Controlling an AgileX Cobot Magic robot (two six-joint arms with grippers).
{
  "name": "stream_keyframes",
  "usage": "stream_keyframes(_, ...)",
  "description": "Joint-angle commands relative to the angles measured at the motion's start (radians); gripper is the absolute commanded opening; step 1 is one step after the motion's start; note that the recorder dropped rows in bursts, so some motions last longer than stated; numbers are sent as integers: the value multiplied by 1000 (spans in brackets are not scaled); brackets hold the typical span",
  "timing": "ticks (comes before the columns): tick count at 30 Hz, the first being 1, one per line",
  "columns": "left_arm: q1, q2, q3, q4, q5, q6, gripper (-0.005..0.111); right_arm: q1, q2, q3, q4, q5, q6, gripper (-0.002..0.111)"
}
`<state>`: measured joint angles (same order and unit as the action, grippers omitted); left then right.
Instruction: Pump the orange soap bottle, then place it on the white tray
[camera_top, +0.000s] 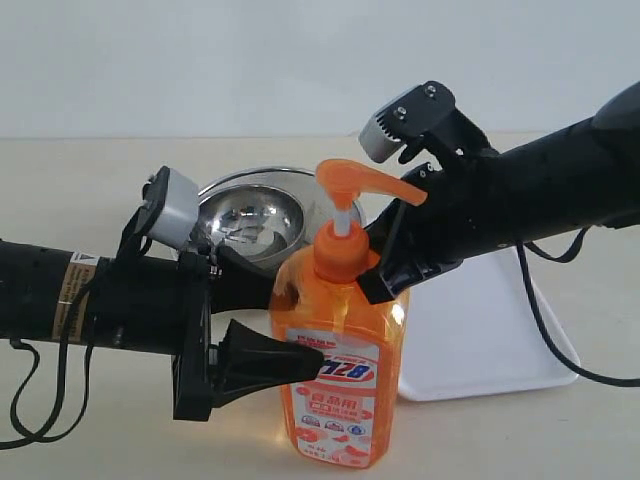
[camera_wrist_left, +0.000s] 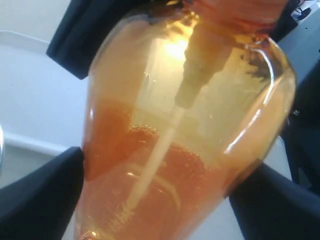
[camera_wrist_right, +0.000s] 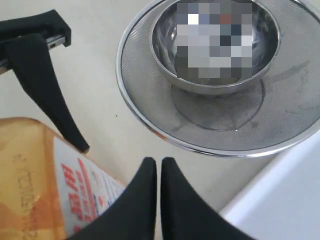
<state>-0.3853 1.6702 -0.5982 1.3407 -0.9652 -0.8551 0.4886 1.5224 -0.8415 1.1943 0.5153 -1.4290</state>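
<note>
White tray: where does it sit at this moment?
In the exterior view the white tray lies on the right side, just behind and beside the orange soap bottle, which is not on it, and right of the steel bowl.

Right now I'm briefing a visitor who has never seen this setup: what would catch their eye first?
The orange soap bottle stands front and centre, with the left gripper clamped around its body. The right gripper, shut, sits close beside the bottle's neck. Behind them are a shiny steel bowl and, to the right, a white tray.
</note>
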Motion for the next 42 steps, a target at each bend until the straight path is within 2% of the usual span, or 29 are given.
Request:
stream_keyframes(1, -30, 1, -1, 9, -81, -3, 42, 10, 11, 0, -2, -65, 9, 0)
stream_keyframes(6, -30, 1, -1, 9, -81, -3, 12, 10, 11, 0, -4, -63, 9, 0)
stream_keyframes(8, -30, 1, -1, 9, -81, -3, 5, 10, 11, 0, -13, -67, 9, 0)
stream_keyframes(14, -30, 1, -1, 15, -51, -5, 5, 10, 11, 0, -50, -76, 21, 0)
stream_keyframes(22, -28, -32, -1, 64, 51, -94, 5, 9, 7, 0, -95, -133, 60, 0)
stream_keyframes(30, -28, -86, -1, 68, 109, -94, 5, 9, -88, 2, -146, -136, 80, 0)
stream_keyframes(38, -28, -87, -1, 68, 176, -94, 5, 9, -112, 2, -438, -88, 346, 0)
stream_keyframes(42, -28, -87, -1, 61, 180, -94, 5, 9, -118, 2, -460, -81, 374, 0)
